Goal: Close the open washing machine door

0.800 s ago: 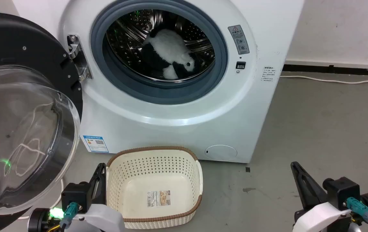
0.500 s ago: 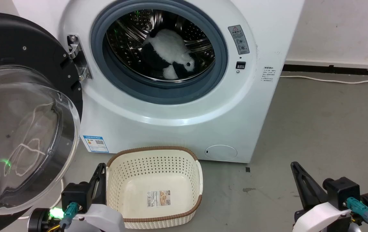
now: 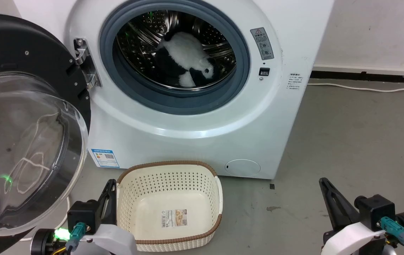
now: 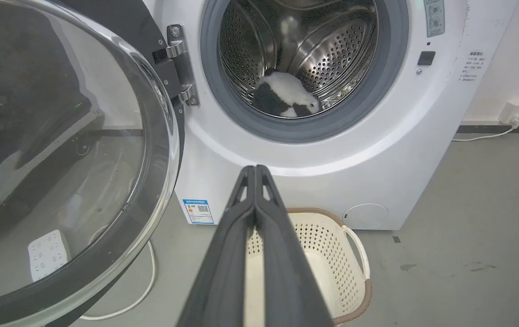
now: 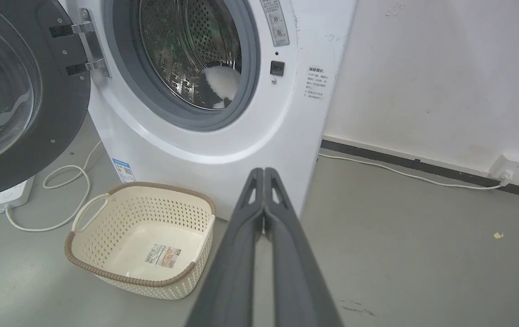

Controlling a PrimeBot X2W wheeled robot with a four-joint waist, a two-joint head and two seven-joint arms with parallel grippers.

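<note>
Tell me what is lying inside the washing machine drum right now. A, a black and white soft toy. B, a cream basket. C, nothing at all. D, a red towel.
A: a black and white soft toy lies in the steel drum behind the open door, while the cream basket stands on the floor in front of the washing machine.
</note>
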